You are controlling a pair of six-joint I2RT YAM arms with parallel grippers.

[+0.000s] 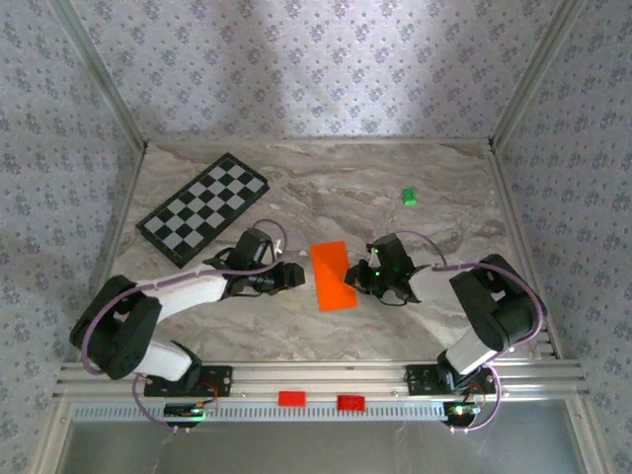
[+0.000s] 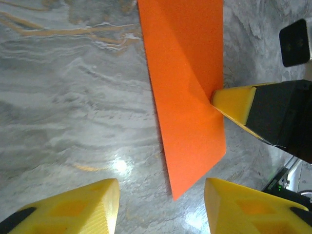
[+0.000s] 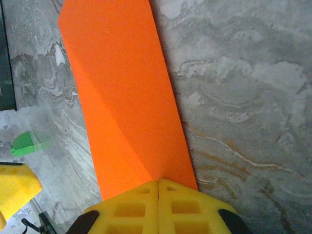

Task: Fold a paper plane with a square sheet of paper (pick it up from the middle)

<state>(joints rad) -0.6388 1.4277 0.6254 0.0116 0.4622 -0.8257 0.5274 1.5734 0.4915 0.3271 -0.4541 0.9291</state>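
Observation:
The square sheet of paper is bright orange and lies mid-table, folded into a long narrow strip. A diagonal crease runs across the strip toward my right gripper. That gripper is shut on the middle of the strip's right edge and shows at the same edge in the left wrist view. My left gripper stands open just left of the strip, low over the table. The strip's near corner points into the gap between its yellow fingers, and nothing is held there.
A black-and-white checkered board lies at the back left. A tiny green block sits at the back right, and another green piece shows beside the strip. Patterned walls close the marble table on three sides.

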